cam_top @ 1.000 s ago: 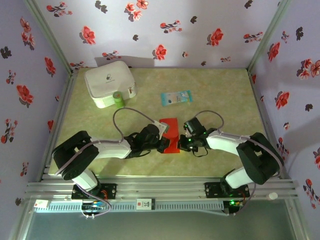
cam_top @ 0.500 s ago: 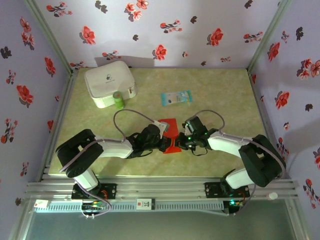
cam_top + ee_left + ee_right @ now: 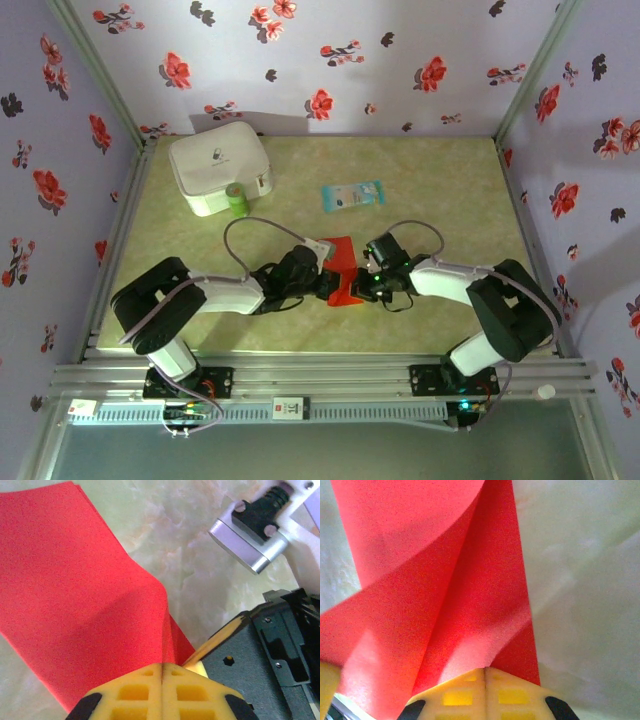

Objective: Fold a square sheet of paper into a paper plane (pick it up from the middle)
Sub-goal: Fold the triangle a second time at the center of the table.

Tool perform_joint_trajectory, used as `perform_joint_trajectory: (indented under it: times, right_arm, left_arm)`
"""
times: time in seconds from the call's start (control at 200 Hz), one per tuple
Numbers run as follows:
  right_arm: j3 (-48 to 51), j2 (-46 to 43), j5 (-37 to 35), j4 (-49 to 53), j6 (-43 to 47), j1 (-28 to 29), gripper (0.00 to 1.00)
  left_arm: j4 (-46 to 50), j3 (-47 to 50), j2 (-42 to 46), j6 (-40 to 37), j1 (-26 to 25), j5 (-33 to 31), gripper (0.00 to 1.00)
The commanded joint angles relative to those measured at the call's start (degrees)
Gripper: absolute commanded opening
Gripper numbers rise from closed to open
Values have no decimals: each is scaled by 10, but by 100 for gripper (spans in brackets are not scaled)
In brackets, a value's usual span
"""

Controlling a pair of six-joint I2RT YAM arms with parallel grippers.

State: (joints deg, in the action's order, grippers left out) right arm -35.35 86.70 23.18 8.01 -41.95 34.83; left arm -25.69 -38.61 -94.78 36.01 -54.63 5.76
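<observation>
My left hand (image 3: 162,672) is pinching the square sheet of paper (image 3: 75,595), fingers pressed fully together on its edge. My right hand (image 3: 485,672) is clamping the opposite edge the same way (the red layers are bowing upward). The sheet is sitting mid-counter (image 3: 430,170), between both hands.

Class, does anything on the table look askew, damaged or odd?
The red paper, pinched from both sides by shut jaws, humps up instead of lying flat. Nothing looks torn or spilled.
</observation>
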Motion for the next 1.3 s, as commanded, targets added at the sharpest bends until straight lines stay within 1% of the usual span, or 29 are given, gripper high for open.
perform_joint_trajectory:
  times: [0.0, 0.265, 0.59, 1.29]
  right_arm:
    - [7, 25, -47, 41, 14, -7, 0]
    - [2, 16, -41, 42, 11, -9, 0]
    - [2, 10, -38, 44, 10, -9, 0]
    - [1, 11, -40, 47, 10, -9, 0]
  left_arm:
    - [7, -12, -13, -15, 9, 9, 0]
    - [52, -36, -29, -45, 18, 8, 0]
    - [75, -53, -50, -69, 25, 5, 0]
    - [79, -38, -51, -51, 26, -41, 0]
